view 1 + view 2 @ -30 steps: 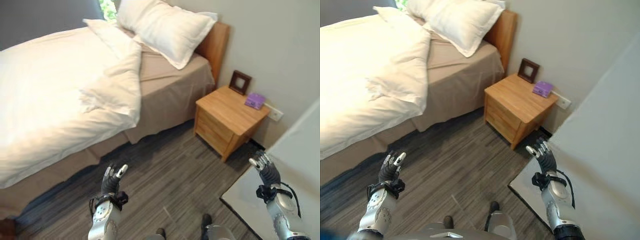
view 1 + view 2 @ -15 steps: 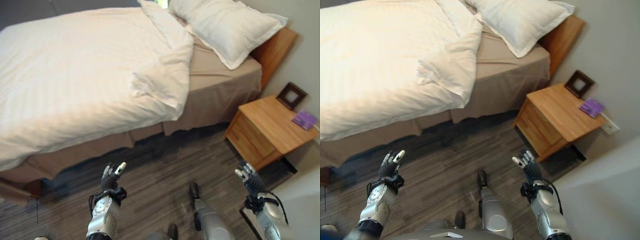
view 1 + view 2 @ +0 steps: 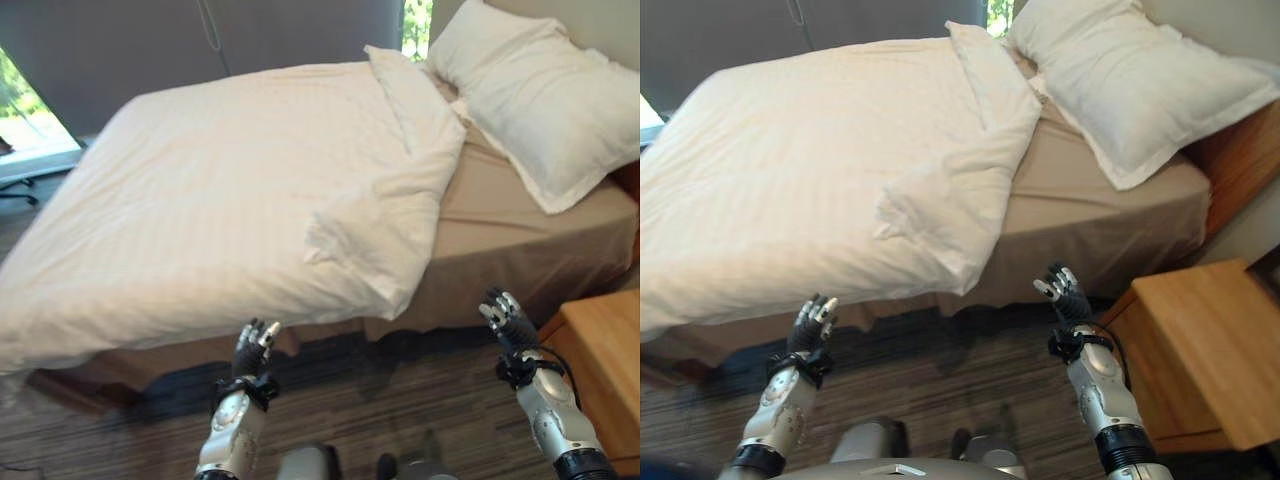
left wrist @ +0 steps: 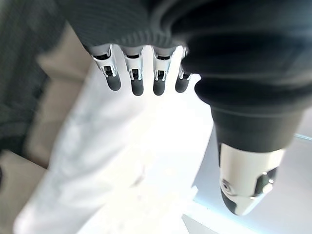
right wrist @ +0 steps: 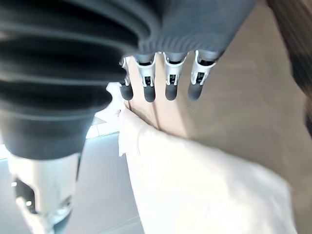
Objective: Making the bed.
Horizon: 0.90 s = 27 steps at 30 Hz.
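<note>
A white duvet (image 3: 220,190) covers most of the bed, its near corner folded back and bunched (image 3: 375,235), leaving the tan sheet (image 3: 510,225) bare toward the head. A large white pillow (image 3: 535,85) lies at the headboard end. My left hand (image 3: 252,350) is raised over the floor just short of the duvet's hanging edge, fingers straight and holding nothing. My right hand (image 3: 507,320) is up in front of the bed's tan side, also open and empty. In the left wrist view the duvet (image 4: 122,161) lies past the fingers (image 4: 136,80).
A wooden nightstand (image 3: 1200,350) stands at the right by my right arm. A wooden headboard (image 3: 1240,160) is behind the pillow. Dark striped flooring (image 3: 400,420) runs along the bed's near side. A grey curtain (image 3: 200,40) hangs beyond the bed.
The camera has swung left and closer to the bed, so the whole view shifted and the nightstand slid to the right edge. Both hands stay raised and open.
</note>
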Motion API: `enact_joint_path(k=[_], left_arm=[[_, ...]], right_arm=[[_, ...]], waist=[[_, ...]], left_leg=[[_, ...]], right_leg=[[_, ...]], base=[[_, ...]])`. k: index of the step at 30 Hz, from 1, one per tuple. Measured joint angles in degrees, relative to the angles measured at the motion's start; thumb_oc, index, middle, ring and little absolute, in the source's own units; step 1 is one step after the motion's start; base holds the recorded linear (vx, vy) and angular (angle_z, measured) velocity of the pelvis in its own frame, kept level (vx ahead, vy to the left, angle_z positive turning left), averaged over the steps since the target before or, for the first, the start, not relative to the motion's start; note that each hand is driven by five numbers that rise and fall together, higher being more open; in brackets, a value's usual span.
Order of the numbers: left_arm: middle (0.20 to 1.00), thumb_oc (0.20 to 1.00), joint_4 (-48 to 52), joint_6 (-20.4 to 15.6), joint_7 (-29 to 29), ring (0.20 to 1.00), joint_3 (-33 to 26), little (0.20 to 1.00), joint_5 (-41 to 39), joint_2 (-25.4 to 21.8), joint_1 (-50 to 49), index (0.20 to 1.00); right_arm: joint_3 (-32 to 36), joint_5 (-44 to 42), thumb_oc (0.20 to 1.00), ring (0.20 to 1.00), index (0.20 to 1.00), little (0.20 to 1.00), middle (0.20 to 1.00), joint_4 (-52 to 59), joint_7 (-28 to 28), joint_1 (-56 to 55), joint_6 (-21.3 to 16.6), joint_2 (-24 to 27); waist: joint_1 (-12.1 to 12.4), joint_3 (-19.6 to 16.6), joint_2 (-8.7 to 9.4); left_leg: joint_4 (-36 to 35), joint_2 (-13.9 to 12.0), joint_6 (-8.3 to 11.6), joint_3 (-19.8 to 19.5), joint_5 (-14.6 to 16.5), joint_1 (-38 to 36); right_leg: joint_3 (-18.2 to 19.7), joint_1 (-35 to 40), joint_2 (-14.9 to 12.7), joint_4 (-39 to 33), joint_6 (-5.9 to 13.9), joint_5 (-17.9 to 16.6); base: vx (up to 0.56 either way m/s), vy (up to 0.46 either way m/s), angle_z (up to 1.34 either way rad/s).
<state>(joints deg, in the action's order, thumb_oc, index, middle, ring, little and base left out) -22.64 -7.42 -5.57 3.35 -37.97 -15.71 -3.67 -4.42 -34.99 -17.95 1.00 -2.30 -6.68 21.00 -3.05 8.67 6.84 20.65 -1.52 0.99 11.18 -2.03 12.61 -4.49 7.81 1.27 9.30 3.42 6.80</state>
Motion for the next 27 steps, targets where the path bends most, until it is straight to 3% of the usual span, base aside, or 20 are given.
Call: enact_joint_path(k=[1,2,3,4,5,6,7,8,9,10,12,14,18,24,27], left_arm=[[1.0,1.0,0.3,-0.15,-0.02,1.0,0.86,1.0,0.05,-0.53,-1.05,1.0],[1.0,1.0,0.32,0.0,-0.1,1.0,0.79,1.0,0.16,-0.92,-2.27,1.0],[1.0,1.0,0.38,0.11,-0.31,1.0,0.56,1.0,0.38,-0.79,-3.27,1.0],[1.0,1.0,0.3,0.21,-0.26,1.0,0.63,1.0,0.44,-0.42,-3.9,1.0],[1.0,1.0,-0.19,0.29,-0.29,1.0,0.24,1.0,0.64,-0.68,-3.26,1.0],[1.0,1.0,1.34,0.06,0.21,1.0,-1.34,1.0,0.99,-0.98,-1.09,1.0],[1.0,1.0,0.64,0.24,0.38,1.0,-1.06,1.0,0.99,-0.17,0.55,1.0],[1.0,1.0,0.94,0.3,0.59,1.0,-0.23,1.0,1.01,0.07,0.75,1.0],[1.0,1.0,1.26,0.23,1.02,1.0,0.03,1.0,1.02,-0.19,0.5,1.0],[1.0,1.0,1.38,0.25,1.08,1.0,0.04,1.0,1.03,-0.56,-0.22,1.0],[1.0,1.0,1.76,0.24,1.32,1.0,0.14,1.0,1.6,-0.69,-0.21,1.0],[1.0,1.0,2.46,0.26,1.51,1.0,0.07,1.0,2.92,-0.77,0.17,1.0],[1.0,1.0,3.84,0.19,0.82,1.0,-3.37,1.0,3.23,-4.1,0.06,1.0],[1.0,1.0,2.32,-1.36,-3.76,1.0,-10.77,1.0,3.59,-6.98,1.86,1.0],[1.0,1.0,-3.11,-1.22,-6.51,1.0,-10.31,1.0,6.34,-10.77,4.23,1.0]], right_arm=[[-0.59,0.11,1.0,1.0,1.0,1.0,1.0,-0.51,-0.19,-0.55,0.18,1.14],[-0.62,0.13,1.0,1.0,1.0,1.0,1.0,-0.03,-0.27,-1.57,0.17,0.77],[-0.61,0.18,1.0,1.0,1.0,1.0,1.0,0.63,-0.52,-3.08,0.2,0.93],[-0.55,0.19,1.0,1.0,1.0,1.0,1.0,0.99,-0.71,-3.97,0.19,1.43],[-0.6,0.29,1.0,1.0,1.0,1.0,1.0,1.41,-0.89,-5.55,0.41,0.3],[0.82,0.76,1.0,1.0,1.0,1.0,1.0,2.47,-1.32,-6.44,0.4,0.67],[1.95,0.8,1.0,1.0,1.0,1.0,1.0,1.43,-1.17,-7.44,0.73,0.16],[1.9,0.81,1.0,1.0,1.0,1.0,1.0,1.12,-1.05,-8.83,1.43,0.07],[1.93,0.82,1.0,1.0,1.0,1.0,1.0,1.37,-1.26,-10.02,1.39,-0.95],[1.85,0.83,1.0,1.0,1.0,1.0,1.0,1.37,-1.23,-10.41,1.33,-1.54],[1.52,0.93,1.0,1.0,1.0,1.0,1.0,1.65,-1.39,-10.69,1.32,-1.6],[1.65,1.2,1.0,1.0,1.0,1.0,1.0,1.69,-1.42,-10.11,1.34,-0.28],[1.69,1.26,1.0,1.0,1.0,1.0,1.0,1.74,-1.89,-7.79,1.26,-0.66],[1.66,1.27,1.0,1.0,1.0,1.0,1.0,1.71,-2.8,-7.79,1.29,-0.46],[0.94,1.29,1.0,1.0,1.0,1.0,1.0,1.7,-2.95,-9.01,1.52,1.14]], waist=[[0.34,-0.19,-2.03],[0.25,-0.72,-2.76],[-0.3,-0.77,-4.61],[-0.97,-0.82,-8.09],[-2.16,-1.65,-8.37],[-2.14,-1.73,-8.94],[-4.06,-1.45,-9.93],[-4.25,-1.5,-10.09],[-4.13,-1.52,-9.05],[-4.17,-1.88,-8.61],[-4.61,-2.59,-7.79],[-4.54,-3.37,-9.37],[-4.24,-3.27,-8.31],[-4.26,-3.66,-10.39],[-4.64,-3.79,-10.64]], left_leg=[[-9.66,2.39,-3.89,-2.28,-2.7,-0.73],[-11.97,4.4,-4.76,-2.91,-2.98,-1.88],[-11.13,5.95,-9.09,-4.31,-6.93,-3.11],[-11.0,4.33,-15.79,-5.24,-11.21,-4.33],[-15.24,3.78,-15.34,-5.86,-9.68,-6.5],[-26.11,5.05,-14.55,-7.89,-10.0,-10.05],[-26.21,4.43,-10.42,-9.28,-8.91,-10.22],[-26.2,3.74,-8.57,-8.63,-7.95,-11.36],[-26.1,3.36,-6.8,-6.99,-6.4,-12.96],[-25.99,3.2,-6.45,-6.19,-5.98,-13.89],[-23.87,2.26,-3.78,-5.22,-4.3,-14.09],[-25.09,0.77,-1.72,-6.48,-3.2,-14.43],[-25.94,1.32,-1.58,-6.51,-3.1,-14.96],[-26.27,1.13,-1.02,-6.34,-2.16,-15.06],[-25.95,0.29,-0.71,-5.29,-2.5,-14.95]], right_leg=[[-1.06,2.2,1.71,0.07,1.04,0.3],[-1.09,4.19,2.55,-1.1,1.45,0.6],[-0.68,5.08,4.19,0.97,2.54,1.34],[-0.14,3.29,6.92,7.09,3.17,2.19],[1.06,-2.54,5.2,16.2,-1.06,8.33],[5.39,-11.85,-3.36,11.44,0.25,8.55],[3.21,-10.66,-3.78,9.13,-0.66,6.08],[2.23,-8.41,-3.64,6.16,-0.83,5.01],[2.73,-7.07,-3.85,4.91,-1.58,4.58],[2.8,-6.5,-4.22,4.73,-1.82,4.63],[3.35,-6.83,-5.44,4.4,-1.94,4.72],[3.79,-6.9,-4.79,3.18,-0.38,3.82],[4.45,-5.51,-5.16,0.3,1.17,3.31],[4.92,-4.86,-4.91,-1.23,1.32,2.57],[5.59,-5.63,-4.02,-1.18,0.88,2.21]], base=[[0.34,0.076,-0.37],[0.28,0.067,-0.52],[0.15,0.074,-0.35],[0.14,0.08,-0.18],[0.15,0.087,-0.67],[0.17,0.124,-0.26],[0.14,0.134,-0.21],[0.09,0.133,0.23],[0.04,0.085,-0.13],[0.03,0.076,-0.25],[0.01,0.048,-0.11],[0.02,0.073,-0.02],[0.01,0.051,0.0],[0.01,0.023,-0.01],[0.0,0.012,-0.19]])
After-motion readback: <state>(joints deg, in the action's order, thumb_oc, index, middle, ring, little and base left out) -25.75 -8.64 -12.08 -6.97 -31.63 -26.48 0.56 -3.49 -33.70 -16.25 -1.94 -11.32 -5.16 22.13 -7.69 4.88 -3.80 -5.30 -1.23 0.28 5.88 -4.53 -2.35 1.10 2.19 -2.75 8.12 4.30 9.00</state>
